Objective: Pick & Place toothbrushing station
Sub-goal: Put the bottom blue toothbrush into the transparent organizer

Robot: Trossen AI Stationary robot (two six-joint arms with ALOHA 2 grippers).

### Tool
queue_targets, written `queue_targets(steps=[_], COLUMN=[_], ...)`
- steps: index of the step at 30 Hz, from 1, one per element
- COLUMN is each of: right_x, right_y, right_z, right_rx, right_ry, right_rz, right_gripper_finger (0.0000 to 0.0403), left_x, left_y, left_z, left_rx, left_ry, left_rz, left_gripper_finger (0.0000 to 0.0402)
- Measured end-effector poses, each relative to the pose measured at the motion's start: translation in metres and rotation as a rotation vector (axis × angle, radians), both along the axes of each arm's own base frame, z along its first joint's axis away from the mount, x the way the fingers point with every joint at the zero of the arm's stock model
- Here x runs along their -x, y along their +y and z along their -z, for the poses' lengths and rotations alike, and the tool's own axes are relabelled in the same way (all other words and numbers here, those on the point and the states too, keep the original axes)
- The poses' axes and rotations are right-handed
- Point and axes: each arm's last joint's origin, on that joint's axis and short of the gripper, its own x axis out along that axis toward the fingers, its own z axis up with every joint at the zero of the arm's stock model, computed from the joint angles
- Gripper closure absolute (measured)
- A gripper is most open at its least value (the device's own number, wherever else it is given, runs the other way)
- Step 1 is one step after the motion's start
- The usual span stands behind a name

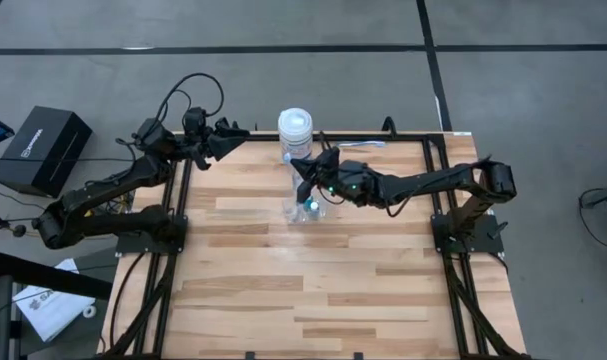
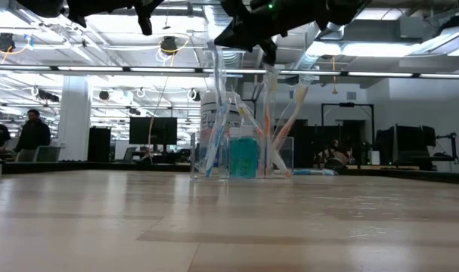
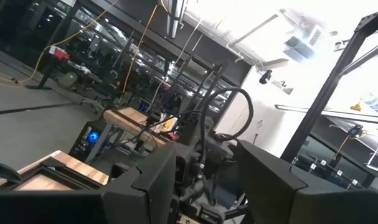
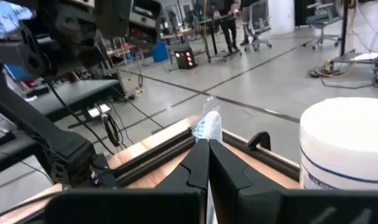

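The see-through holder [image 2: 240, 155] of the toothbrushing station stands on its base at the table's far middle, also seen from above [image 1: 305, 207]. Several toothbrushes [image 2: 215, 143] lean in it beside a teal piece [image 2: 243, 157]. My right gripper [image 1: 301, 168] hovers just above the holder, roughly level, shut on a toothbrush whose blue-and-white head [image 4: 207, 124] sticks out past its fingertips. My left gripper [image 1: 226, 133] waits open and raised at the table's far left corner, with nothing between its fingers [image 3: 207, 180]. My right gripper pinches a toothbrush between its two fingers just behind the bristle head [image 4: 206, 138]. The head juts out beyond the fingertips. The fingers come in about level from the table's right. They hide the handle, so how it hangs cannot be told.
A large white jar with a blue label [image 1: 295, 130] stands at the far edge just behind the holder. It looms close on one side in the right wrist view [image 4: 344, 146]. Black frame rails [image 1: 173, 200] run along both side edges. The near half of the wooden table [image 1: 313, 300] is bare.
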Motion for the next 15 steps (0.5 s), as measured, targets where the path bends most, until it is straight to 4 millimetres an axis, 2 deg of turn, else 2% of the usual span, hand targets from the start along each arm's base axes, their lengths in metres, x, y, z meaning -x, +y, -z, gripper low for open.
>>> queue_targets(steps=[7, 15], right_x=[0.002, -0.025], right_y=[-0.001, 0.0], right_z=[0.007, 0.042], right_rx=[-0.022, -0.064], right_ry=[-0.004, -0.017], right_rz=[-0.007, -0.056], right_gripper_finger=[0.0403, 0.0403], left_x=[0.0, 0.0], left_y=[0.0, 0.0], left_z=[0.0, 0.0], left_rx=[-0.002, -0.018], left_ry=[0.003, 0.004], left_rz=[-0.002, -0.009], left_gripper_finger=[0.0239, 0.0239])
